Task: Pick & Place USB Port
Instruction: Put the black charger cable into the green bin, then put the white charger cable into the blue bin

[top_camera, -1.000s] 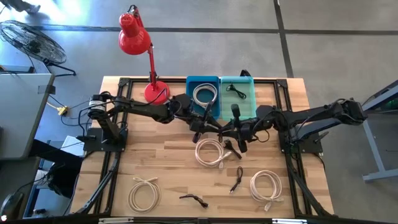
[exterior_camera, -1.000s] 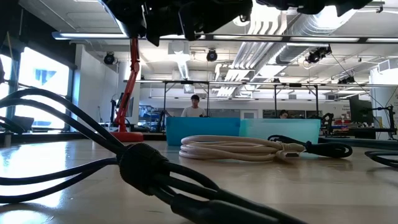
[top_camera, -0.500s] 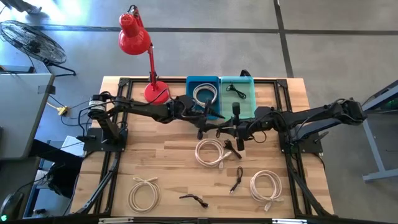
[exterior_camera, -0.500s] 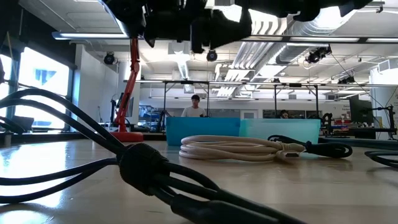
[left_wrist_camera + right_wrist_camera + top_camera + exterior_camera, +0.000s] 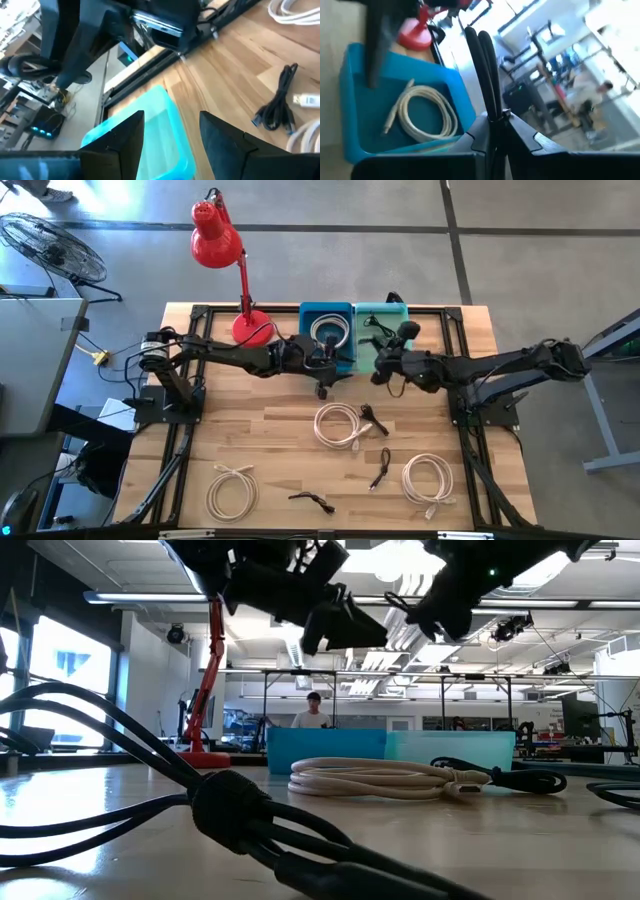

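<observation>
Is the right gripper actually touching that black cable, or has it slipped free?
Touching. The right wrist view shows the black cable pinched between the right gripper fingers, rising straight from where they close.

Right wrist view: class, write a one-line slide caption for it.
Right gripper shut on a black cable beside the blue bin holding a coiled white cable.
</observation>
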